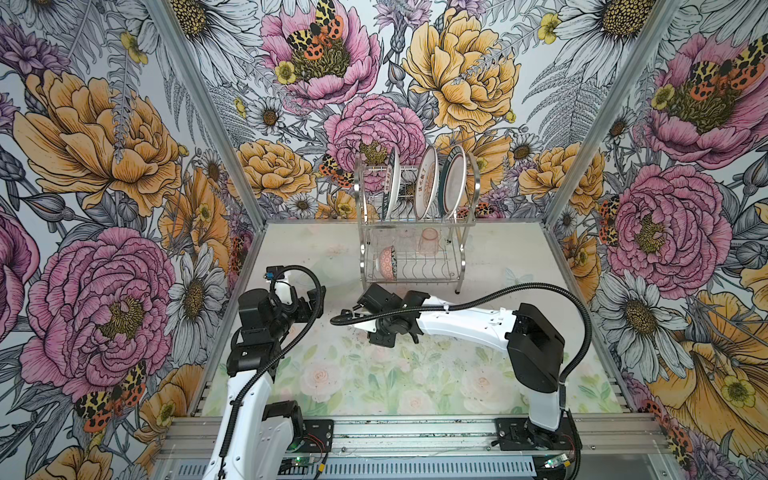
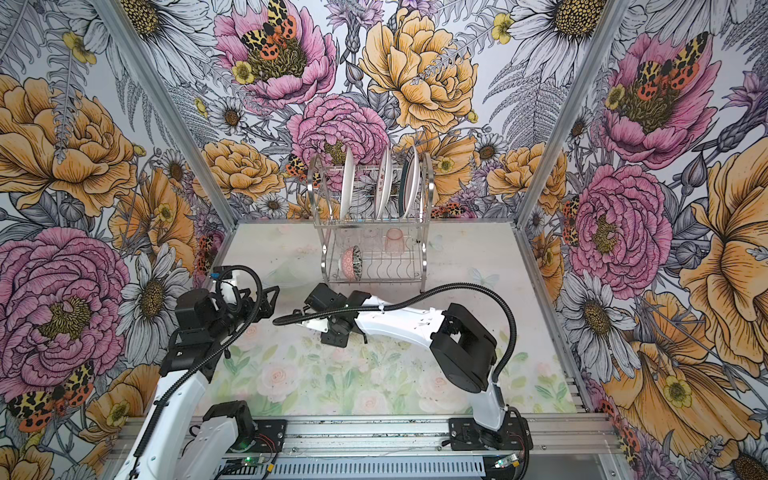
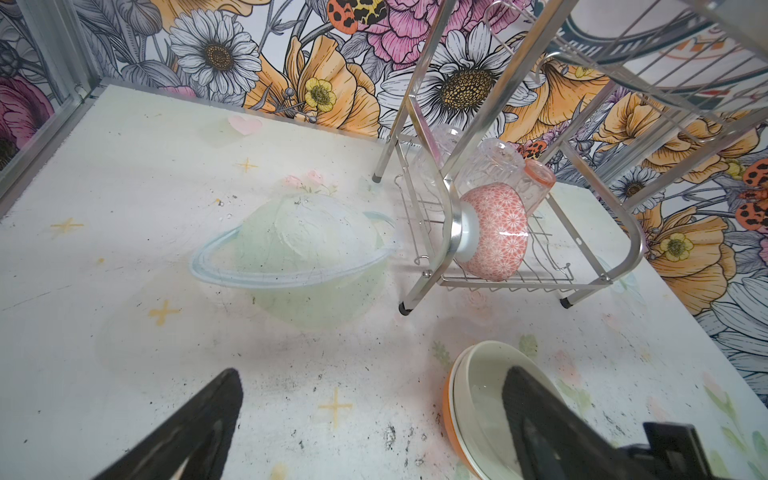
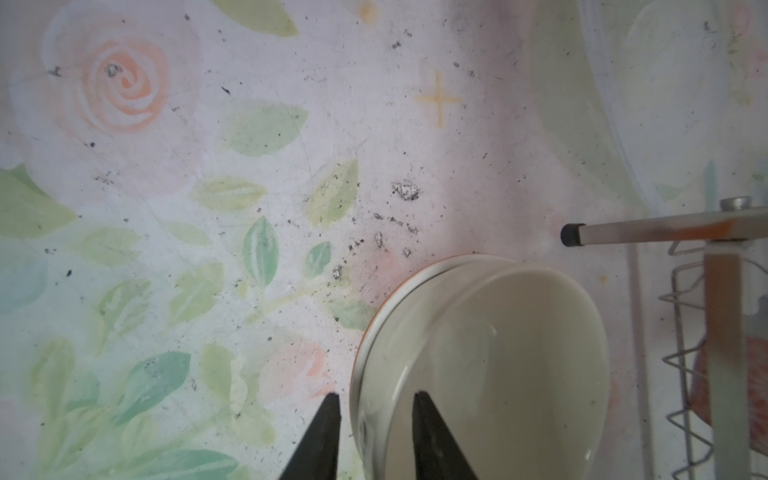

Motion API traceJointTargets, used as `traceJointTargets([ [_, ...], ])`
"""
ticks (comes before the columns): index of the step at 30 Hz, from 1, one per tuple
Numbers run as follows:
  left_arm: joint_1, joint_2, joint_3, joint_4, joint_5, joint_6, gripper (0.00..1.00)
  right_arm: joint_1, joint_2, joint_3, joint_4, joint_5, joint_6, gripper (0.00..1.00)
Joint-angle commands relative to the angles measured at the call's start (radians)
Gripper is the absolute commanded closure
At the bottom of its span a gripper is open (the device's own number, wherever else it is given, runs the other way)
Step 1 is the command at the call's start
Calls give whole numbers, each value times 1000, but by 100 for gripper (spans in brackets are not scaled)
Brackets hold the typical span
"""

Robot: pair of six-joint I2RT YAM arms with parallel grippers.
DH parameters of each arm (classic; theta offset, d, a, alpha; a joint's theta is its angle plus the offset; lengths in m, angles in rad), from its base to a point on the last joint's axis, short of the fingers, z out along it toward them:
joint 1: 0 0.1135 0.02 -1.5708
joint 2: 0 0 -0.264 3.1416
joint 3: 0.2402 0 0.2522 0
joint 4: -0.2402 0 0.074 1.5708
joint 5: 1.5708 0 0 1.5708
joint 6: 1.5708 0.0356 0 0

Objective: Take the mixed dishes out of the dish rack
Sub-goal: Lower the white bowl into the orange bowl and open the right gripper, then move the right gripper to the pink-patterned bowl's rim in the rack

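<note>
Astride the cream bowl [image 4: 519,332] rim, right jaws gape.

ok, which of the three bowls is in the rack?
The pink patterned bowl, lying on its side on the lower shelf of the rack. The cream bowl sits nested in the orange bowl on the table.

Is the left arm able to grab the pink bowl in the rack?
Probably yes. The pink bowl stands at the rack's bottom shelf end nearest the open left gripper, though a side bar partly blocks it.
</note>
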Motion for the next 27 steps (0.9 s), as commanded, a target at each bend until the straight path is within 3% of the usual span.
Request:
traceJointTargets([
  [1, 9, -9, 5, 0, 28, 0, 1, -12, -70, 31, 63, -32, 46, 63],
  [8, 9, -28, 5, 28, 46, -7, 1, -52, -169, -27, 208, -82, 122, 58],
  [11, 9, -55, 4, 66, 116, 5, 1, -79, -227, -93, 310, -98, 174, 58],
  [21, 2, -80, 36, 79, 281, 66, 1, -238, -417, -461, 858, -148, 479, 55],
  [27, -46, -88, 22, 89, 313, 108, 1, -354, -406, -565, 1018, -278, 627, 54],
])
